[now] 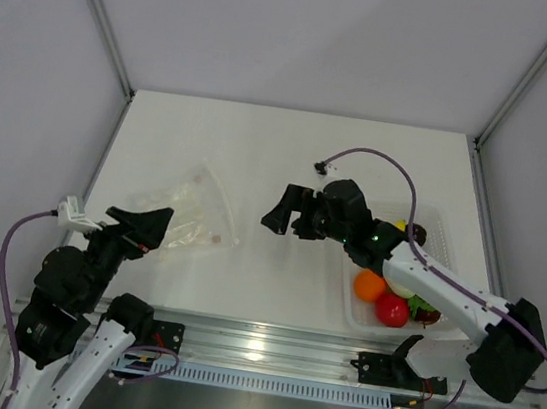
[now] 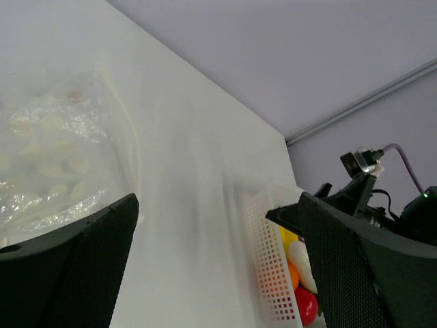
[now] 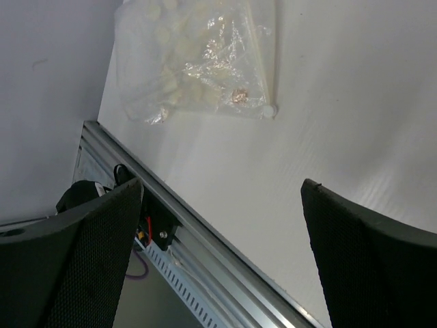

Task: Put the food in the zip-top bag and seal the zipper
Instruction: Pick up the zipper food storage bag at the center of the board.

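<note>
**Wide open, nothing held**

Left on the table (image 1: 260, 152): zip-top bag (image 1: 186, 215), flat and crinkled, just beyond the left gripper (image 1: 148, 226), fingers spread wide, empty. Mid-table: right gripper (image 1: 281, 224), equally agape, gripping nothing. Right, inside the tray (image 1: 444, 227): orange ball (image 1: 370, 285), red round fruit (image 1: 392, 309), white oblong piece (image 2: 300, 265), banana bunch (image 1: 400, 224) mostly hidden behind the arm.
</note>
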Tool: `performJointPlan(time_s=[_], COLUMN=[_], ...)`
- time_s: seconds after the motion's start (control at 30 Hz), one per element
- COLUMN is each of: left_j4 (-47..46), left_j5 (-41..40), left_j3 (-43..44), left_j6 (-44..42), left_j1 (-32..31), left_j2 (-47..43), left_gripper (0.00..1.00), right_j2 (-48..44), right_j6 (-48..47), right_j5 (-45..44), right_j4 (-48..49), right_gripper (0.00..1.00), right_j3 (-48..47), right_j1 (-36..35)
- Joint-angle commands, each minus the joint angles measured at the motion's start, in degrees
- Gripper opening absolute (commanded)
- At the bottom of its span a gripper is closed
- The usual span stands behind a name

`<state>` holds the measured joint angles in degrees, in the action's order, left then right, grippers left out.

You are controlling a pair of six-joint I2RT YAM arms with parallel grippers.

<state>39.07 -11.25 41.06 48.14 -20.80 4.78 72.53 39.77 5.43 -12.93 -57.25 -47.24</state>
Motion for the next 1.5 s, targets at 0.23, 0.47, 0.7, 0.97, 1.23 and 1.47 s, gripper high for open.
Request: performJointPlan(time_s=[0.23,0.47,0.7,0.97,1.23,1.47], left_j4=[-0.85,4.00,7.86,12.25,17.44,11.74], left_j5=[9.41,4.04,2.98,-3.50,-6.42,0.34], left_j3=[3.23,8.42,12.46,12.91,18.00,15.63], left_j6=[-8.33,-9.73,-10.26,-4.03,-4.01,-9.37], left_j1=[0.49,0.49,0.49,0.49,0.49,0.49], left_j2=[10.94,14.73,20.53,22.47,27.82,28.71], left_gripper=[0.93,1.00,0.99,1.00,0.99,0.87], right_j2=[25.60,41.52,51.46,57.19,57.11,49.31], right_j6=[-5.40,-5.14,-3.82,-3.65,-3.12,-3.72], right_j5=[18.81,27.96,28.84,31.92,34.30,30.62], right_j4=[23.72,27.42,27.43,30.24,35.60,38.34], right_gripper=[0.88,0.78,0.69,0.62,0.31,0.01], right_j3=[-11.46,-22.28,-29.93,-33.01,-30.30,-23.35], right_j1=[3.99,6.11,6.37,4.35,2.25,0.05])
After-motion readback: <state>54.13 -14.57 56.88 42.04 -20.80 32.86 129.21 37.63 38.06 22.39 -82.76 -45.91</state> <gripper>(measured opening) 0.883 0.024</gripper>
